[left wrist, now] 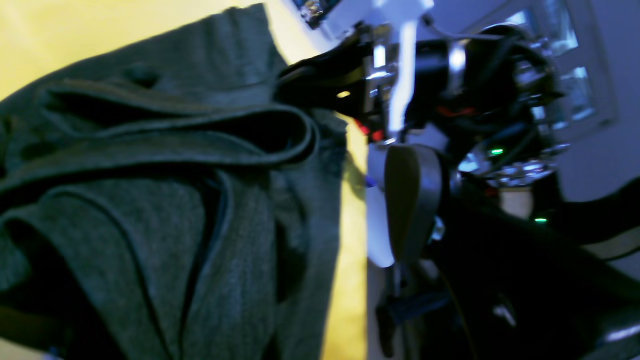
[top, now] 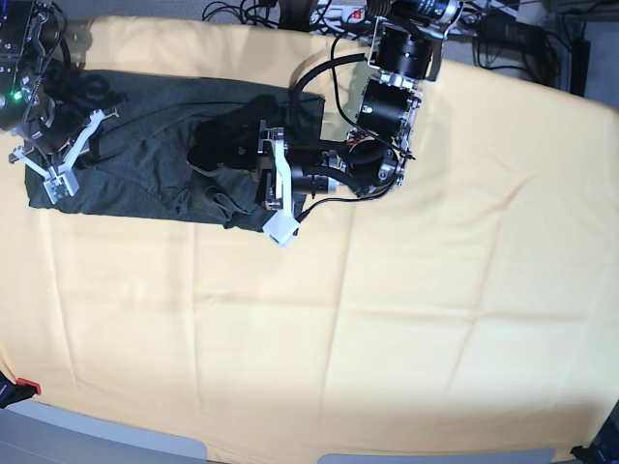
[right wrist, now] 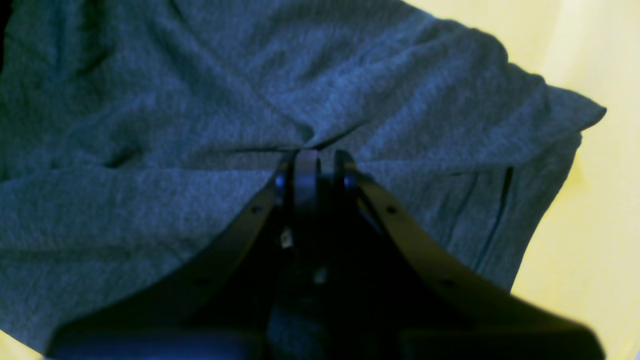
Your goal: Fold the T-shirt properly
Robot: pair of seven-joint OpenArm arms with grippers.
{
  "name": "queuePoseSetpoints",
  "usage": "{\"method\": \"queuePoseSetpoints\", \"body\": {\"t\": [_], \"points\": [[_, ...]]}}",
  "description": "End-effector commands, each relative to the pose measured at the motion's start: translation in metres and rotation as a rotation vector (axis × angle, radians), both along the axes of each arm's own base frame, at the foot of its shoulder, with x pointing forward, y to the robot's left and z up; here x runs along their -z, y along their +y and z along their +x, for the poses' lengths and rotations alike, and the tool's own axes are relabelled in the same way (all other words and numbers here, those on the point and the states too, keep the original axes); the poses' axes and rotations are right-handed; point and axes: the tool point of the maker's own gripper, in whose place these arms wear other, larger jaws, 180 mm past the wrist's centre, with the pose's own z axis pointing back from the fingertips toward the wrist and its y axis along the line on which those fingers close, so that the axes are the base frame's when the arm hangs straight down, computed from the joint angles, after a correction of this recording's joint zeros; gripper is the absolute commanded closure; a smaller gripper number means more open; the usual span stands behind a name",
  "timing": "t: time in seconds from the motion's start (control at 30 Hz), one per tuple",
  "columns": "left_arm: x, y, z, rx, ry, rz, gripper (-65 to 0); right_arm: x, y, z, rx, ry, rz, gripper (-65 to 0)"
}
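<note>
Dark green-grey knit, the T-shirt (top: 155, 145) lies as a long band across the far left of the yellow cloth (top: 435, 290) that covers the table, running from the left edge toward the middle. You can judge the folding as partly done: the body reads as one flat strip, but its right end is bunched into loose layered folds with a hem curling over, as the left wrist view shows (left wrist: 165, 150). That end wants smoothing, and the strip probably needs at least one more fold to be a neat packet.

Your left gripper (top: 237, 164), the arm reaching in from the far middle, is raised at that rumpled right end. Its jaws are lost against the dark fabric in the overhead view, but the wrist picture shows them part open and not pinching cloth.

Your right gripper (right wrist: 314, 157) is at the shirt's left end; its jaws stand nearly together, tips on a pucker where creases meet. Whether cloth is actually pinched between them, you cannot tell.

Cables and gear (top: 484, 24) clutter the far edge.
</note>
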Motion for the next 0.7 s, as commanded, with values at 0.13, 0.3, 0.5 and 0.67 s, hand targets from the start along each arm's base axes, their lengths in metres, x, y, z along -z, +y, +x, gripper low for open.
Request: {"method": "queuePoseSetpoints", "body": {"t": [0.13,0.3,0.5,0.67], "points": [[-0.017,-0.017,-0.005,0.042,-0.05,-0.034,-42.2,-0.011,-0.004,0.008,0.006,-0.039,-0.01,-9.2],[-0.005,-0.016,0.002,-0.011,-0.071,0.021,-42.2,-0.011,-0.004,0.008,0.007,-0.042,-0.009,-9.2],[-0.023,-0.034,-0.022,0.076,-0.028,-0.079,-42.2,-0.012,-0.006,0.009,0.019,-0.044,-0.009,-9.2],[-0.024,-0.037,-0.033,0.129,-0.023,-0.082,-42.2,-0.012,-0.005,0.009,0.019,-0.045,-0.008,-9.2]]}}
